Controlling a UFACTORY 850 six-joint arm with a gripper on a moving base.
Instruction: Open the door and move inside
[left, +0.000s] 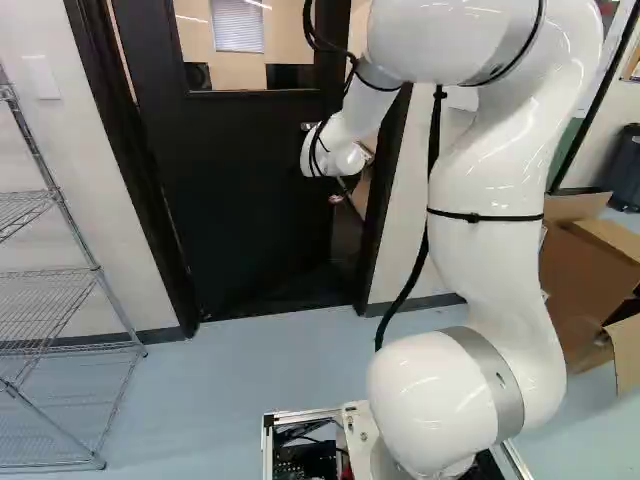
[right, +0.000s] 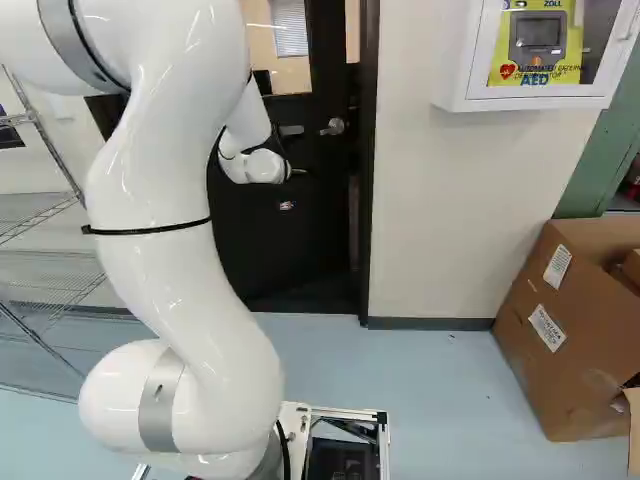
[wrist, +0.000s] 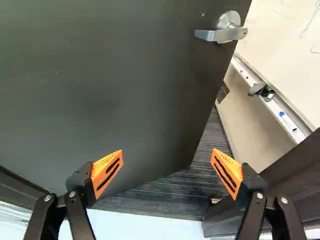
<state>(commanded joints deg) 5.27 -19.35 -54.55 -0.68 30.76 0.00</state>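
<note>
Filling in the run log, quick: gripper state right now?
Gripper: open, fingers well apart, holding nothing; the door handle is out ahead, not in its grip.

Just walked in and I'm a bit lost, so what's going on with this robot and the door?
The white arm is at work on a black door, which stands partly open, with dark flooring showing beyond it. Its gripper is open and holds nothing; the lever handle is ahead of it, ungripped. The base is on the blue floor outside, so the robot hasn't gone through yet.
</note>
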